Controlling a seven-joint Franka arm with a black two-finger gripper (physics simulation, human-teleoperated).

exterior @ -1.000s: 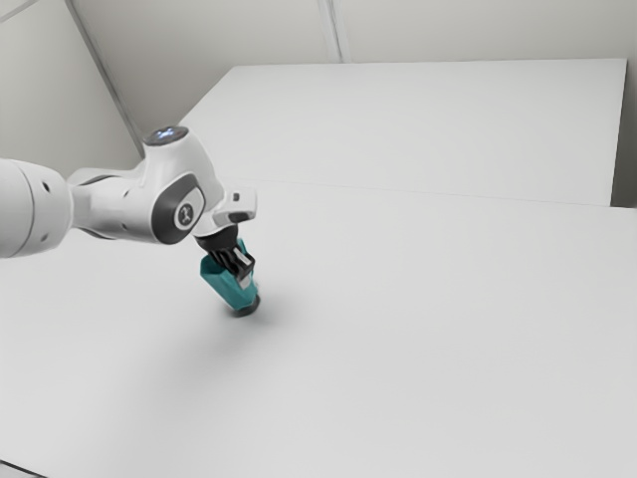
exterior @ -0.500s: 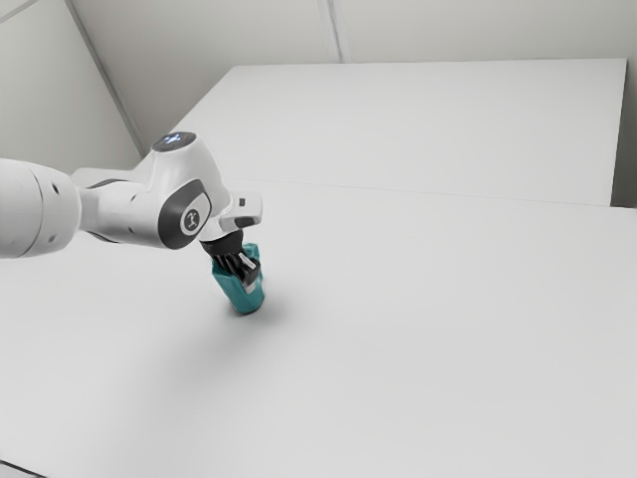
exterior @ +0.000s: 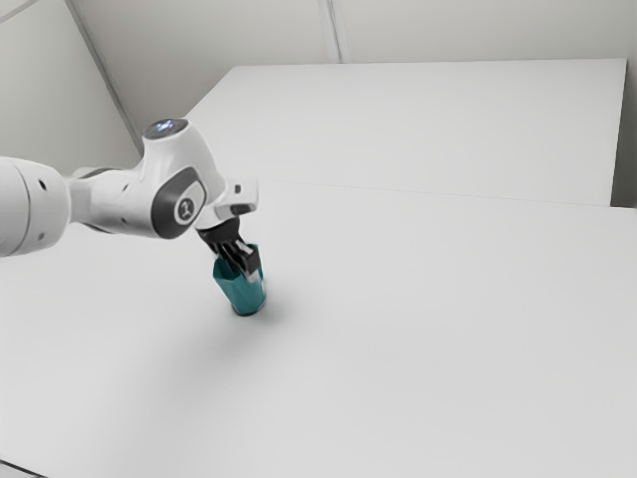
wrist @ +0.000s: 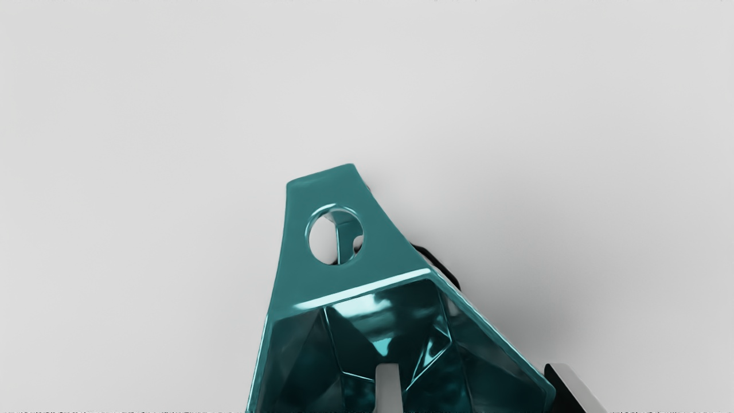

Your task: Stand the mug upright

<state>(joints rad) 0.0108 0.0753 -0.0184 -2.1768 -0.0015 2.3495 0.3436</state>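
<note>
Bright diffuse light, soft grey shadows

pale grey walls (exterior: 458, 28) behind a broad white table (exterior: 448, 349)

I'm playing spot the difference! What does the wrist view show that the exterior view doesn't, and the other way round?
Wrist view: the round hole through the handle of the teal mug, and the shiny, angled walls deep inside its cup.

Exterior view: the white robot arm reaching in from that view's left, and the room's wall behind.

Both: the teal mug, parts of the black gripper at it, and the white table.
</note>
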